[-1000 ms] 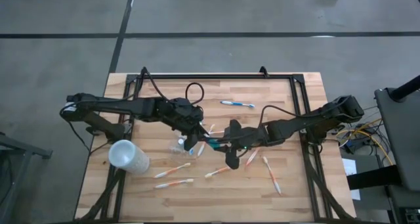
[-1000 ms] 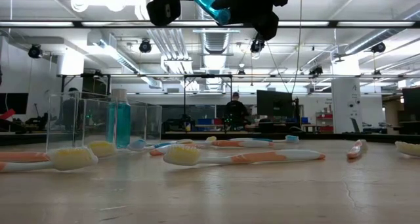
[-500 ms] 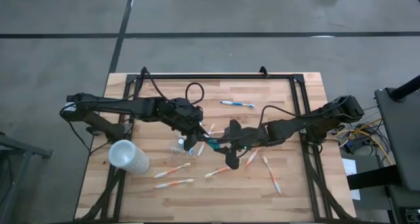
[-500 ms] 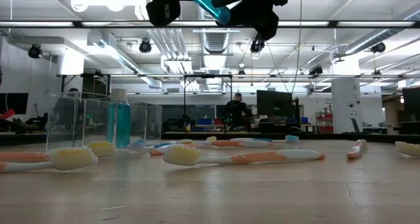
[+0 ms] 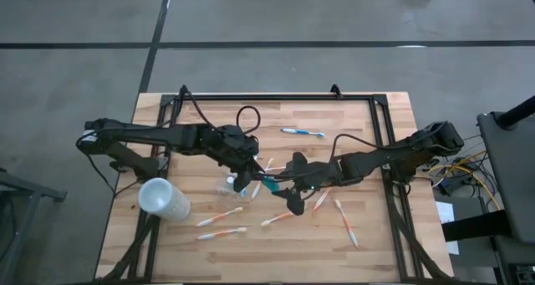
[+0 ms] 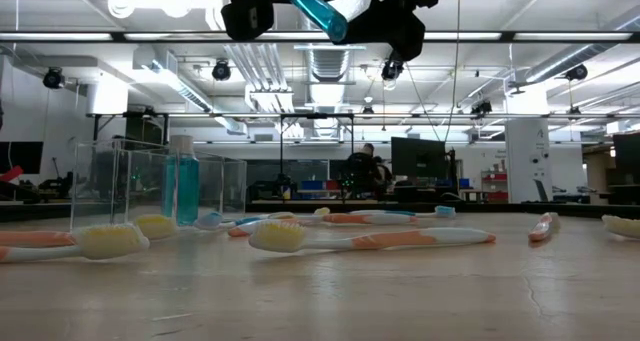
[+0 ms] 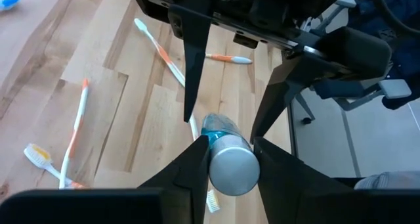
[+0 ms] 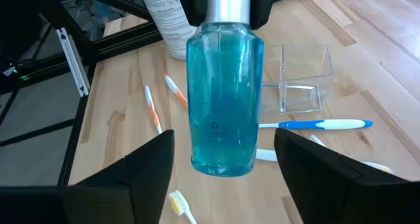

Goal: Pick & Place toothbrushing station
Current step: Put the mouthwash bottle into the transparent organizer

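Toothbrushes scattered on table, clear square holder and white canister nearby, blue bottle held aloft by silver cap in left gripper, long axis toward right gripper, its jaws wide.

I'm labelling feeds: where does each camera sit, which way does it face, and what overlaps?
High: overhead, straight down on wooden table; both arms show.
Low: table-top height, level across white-orange toothbrushes into the room; arms at top.
Left wrist: on left arm, past left gripper clamping a blue translucent silver-capped bottle.
Right wrist: on right arm, facing that bottle inside open right gripper.
Shared: all four show the bottle.
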